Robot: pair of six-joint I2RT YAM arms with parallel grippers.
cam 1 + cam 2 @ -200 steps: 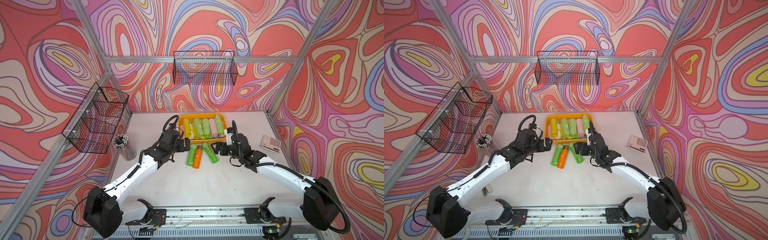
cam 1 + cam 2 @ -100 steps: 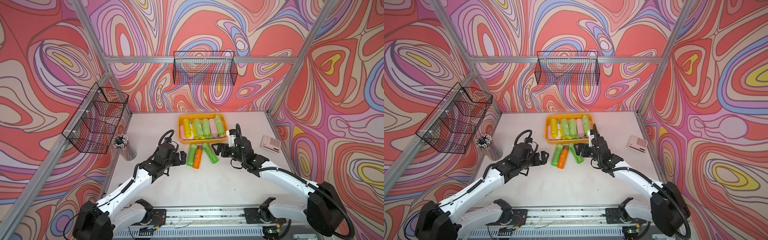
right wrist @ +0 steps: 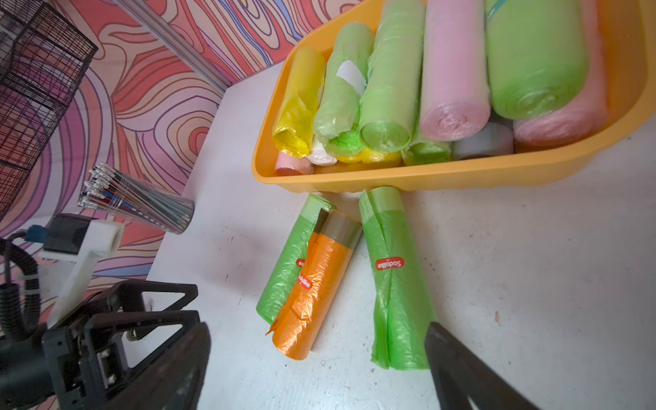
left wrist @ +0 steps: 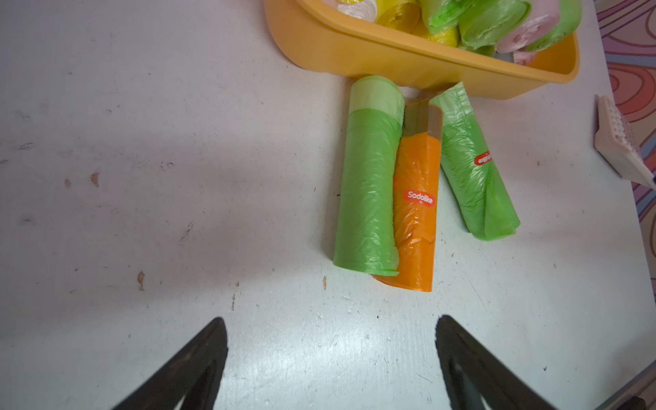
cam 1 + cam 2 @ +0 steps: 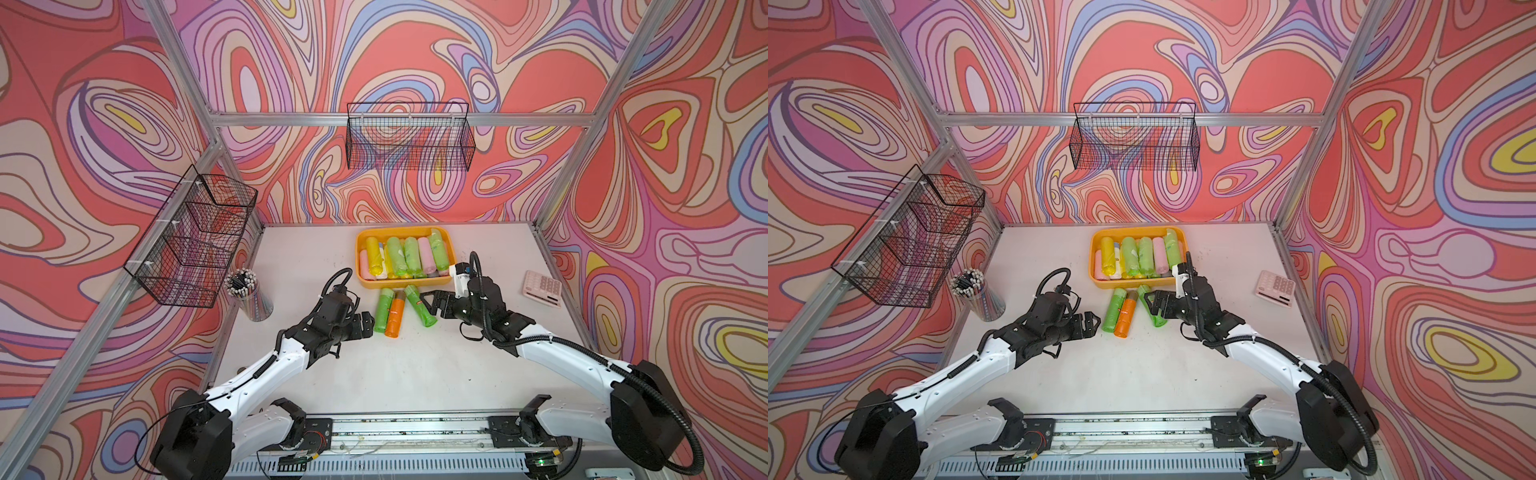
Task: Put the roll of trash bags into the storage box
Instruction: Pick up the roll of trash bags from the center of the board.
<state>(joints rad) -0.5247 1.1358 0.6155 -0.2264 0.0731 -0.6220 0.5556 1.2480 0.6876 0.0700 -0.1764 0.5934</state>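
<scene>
Far left, a black wire basket (image 5: 195,237) hangs on the wall and a cup of pencils (image 5: 249,295) stands on the desk (image 5: 374,395). The left hand (image 4: 330,319) is released, fingers spread wide with only bare desk between them, and its wrist view cuts both fingers off at the frame edge. Just past it, three rolls lie on the desk outside the storage box (image 5: 401,284), right by its near wall. A left green roll (image 5: 384,309) touches an orange roll (image 5: 395,316), and a right green roll (image 5: 419,303) angles away from them. They're crinkly plastic with red Sodolike stickers, and the left green one's sticker is half hidden behind the orange. The box is yellow-orange and packed with yellow, green and pink rolls, the bottom layer mostly buried. The right hand (image 5: 1156,305) is released too, gripping nothing. In a top view it overlaps the right green roll, so I can't tell if it touches. A calculator (image 5: 542,287) sits far right.
</scene>
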